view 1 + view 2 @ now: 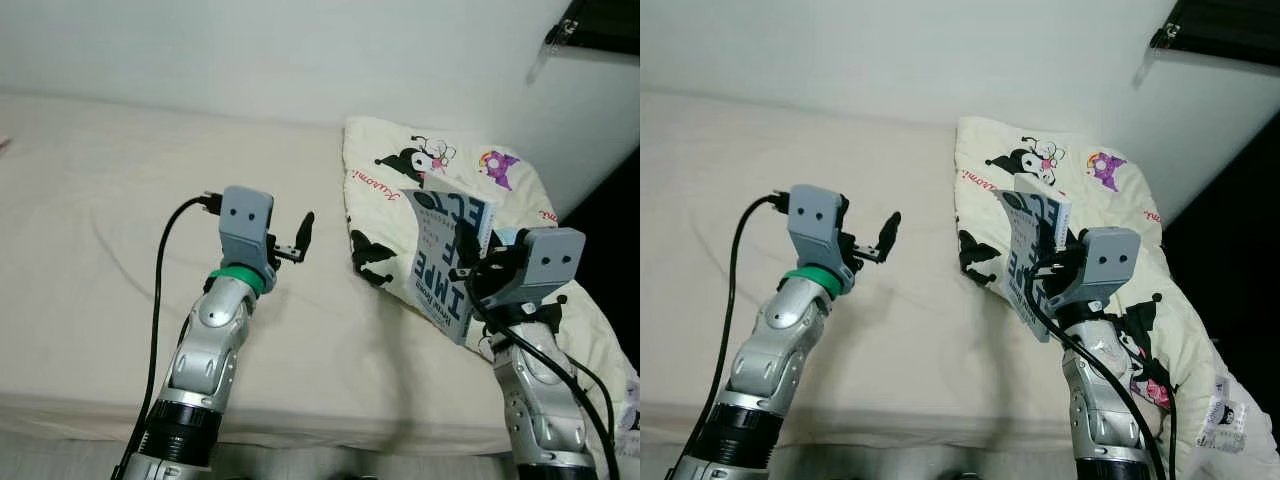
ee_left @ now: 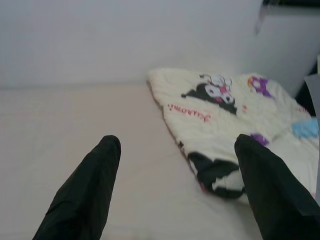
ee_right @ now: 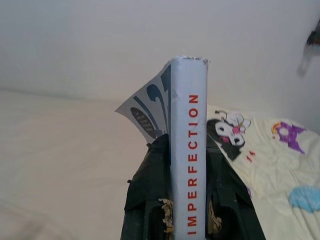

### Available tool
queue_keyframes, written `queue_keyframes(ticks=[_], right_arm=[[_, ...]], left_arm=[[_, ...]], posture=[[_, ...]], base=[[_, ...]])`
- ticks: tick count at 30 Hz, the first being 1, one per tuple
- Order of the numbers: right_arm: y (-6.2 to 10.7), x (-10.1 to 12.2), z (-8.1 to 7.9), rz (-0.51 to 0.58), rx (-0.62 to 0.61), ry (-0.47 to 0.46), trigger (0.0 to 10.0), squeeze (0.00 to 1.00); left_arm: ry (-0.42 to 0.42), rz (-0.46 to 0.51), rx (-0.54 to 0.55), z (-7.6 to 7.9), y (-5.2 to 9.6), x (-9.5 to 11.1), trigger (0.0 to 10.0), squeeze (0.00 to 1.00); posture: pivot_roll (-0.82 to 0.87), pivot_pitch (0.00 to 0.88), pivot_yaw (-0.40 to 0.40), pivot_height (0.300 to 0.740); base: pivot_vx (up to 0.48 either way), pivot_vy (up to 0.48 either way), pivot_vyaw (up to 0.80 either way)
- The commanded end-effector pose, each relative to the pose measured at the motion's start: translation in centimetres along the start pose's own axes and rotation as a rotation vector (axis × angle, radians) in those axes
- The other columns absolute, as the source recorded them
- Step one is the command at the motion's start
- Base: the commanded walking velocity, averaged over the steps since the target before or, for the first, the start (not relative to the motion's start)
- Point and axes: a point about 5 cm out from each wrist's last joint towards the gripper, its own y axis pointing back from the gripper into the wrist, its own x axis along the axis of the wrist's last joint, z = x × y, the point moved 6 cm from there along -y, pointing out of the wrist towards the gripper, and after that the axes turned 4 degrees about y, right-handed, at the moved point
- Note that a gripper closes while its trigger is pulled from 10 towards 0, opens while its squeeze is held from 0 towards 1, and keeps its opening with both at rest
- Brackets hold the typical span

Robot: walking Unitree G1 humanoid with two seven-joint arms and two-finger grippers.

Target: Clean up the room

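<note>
A pale blue-grey book [image 1: 450,262] with "IMPERFECTION" in red on its spine [image 3: 189,150] is held upright above the bed's right side. My right gripper [image 1: 478,272] is shut on its spine edge, with black fingers [image 3: 150,195] on both sides of the spine. A loose page or cover flap sticks out to one side. My left gripper [image 1: 300,240] hovers over the middle of the cream bed [image 1: 120,200]. It is open, its fingers [image 2: 85,195] spread wide with nothing between them.
A cream quilt [image 1: 420,170] with black and purple cartoon prints lies crumpled on the bed's right part, behind and under the book. A white wall runs behind the bed. A dark gap [image 1: 610,230] lies to the right and a black shelf [image 1: 600,25] hangs above it.
</note>
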Motion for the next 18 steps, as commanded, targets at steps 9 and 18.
queue_keyframes(ticks=[9,18], right_arm=[[0.54,-0.08,1.05,0.007,-0.037,0.008,10.0,0.0],[0.55,-0.13,0.94,0.008,-0.036,0.003,10.0,0.0]], left_arm=[[-0.018,-0.049,-0.022,0.35,0.37,-1.64,10.0,0.0],[-0.006,-0.043,-0.015,0.11,0.22,-1.49,10.0,0.0]], posture=[[-0.12,0.099,-0.02,0.74],[-0.12,0.101,-0.018,0.74]], base=[[0.0,0.0,0.0],[0.0,0.48,0.0]])
